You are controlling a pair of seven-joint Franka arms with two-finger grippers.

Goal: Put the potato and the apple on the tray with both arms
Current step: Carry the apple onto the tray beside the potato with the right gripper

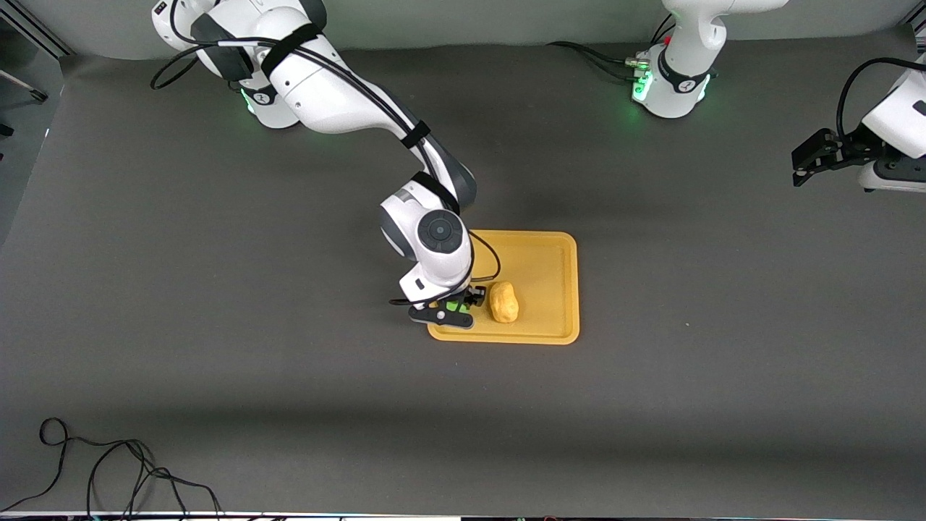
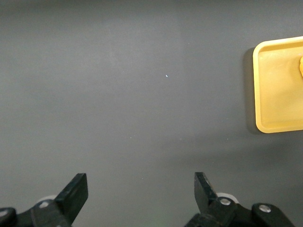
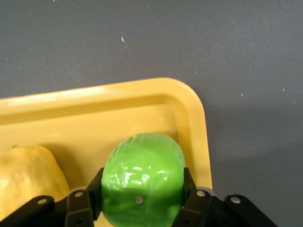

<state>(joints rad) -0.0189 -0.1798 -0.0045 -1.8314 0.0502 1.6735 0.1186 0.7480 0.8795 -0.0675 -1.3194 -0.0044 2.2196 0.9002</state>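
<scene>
Carrying the apple (image 3: 143,182) in the right gripper (image 1: 454,307), fingers (image 3: 85,201) pressed against both sides of the green ball, low over the tray (image 1: 553,250) at the corner toward the right arm's end and nearest the front camera. Placing stage, by the look of it: potato (image 1: 503,302) already lying on the tray floor, at roughly 3 o'clock from the held apple in the front view, just beside it but seemingly not touching. Hard to tell whether the apple is already resting on the tray floor or hanging slightly above it. Sitting centrally on the grey desk (image 1: 217,347), the tray, with its long sides running between the two arms' ends. Waiting out at the left arm's end of the desk, the left gripper (image 2: 141,194), fingers spread wide with nothing between them, over bare desk, a corner of the tray showing off in its wrist view. Calling next, probably, for lowering the last bit if any gap remains, spreading the right fingers gently so the round apple settles rather than rolls, then lifting straight up clear of the rim. Watching two risks here: the apple rolling against the potato, and a finger clipping the low raised rim at that corner.
</scene>
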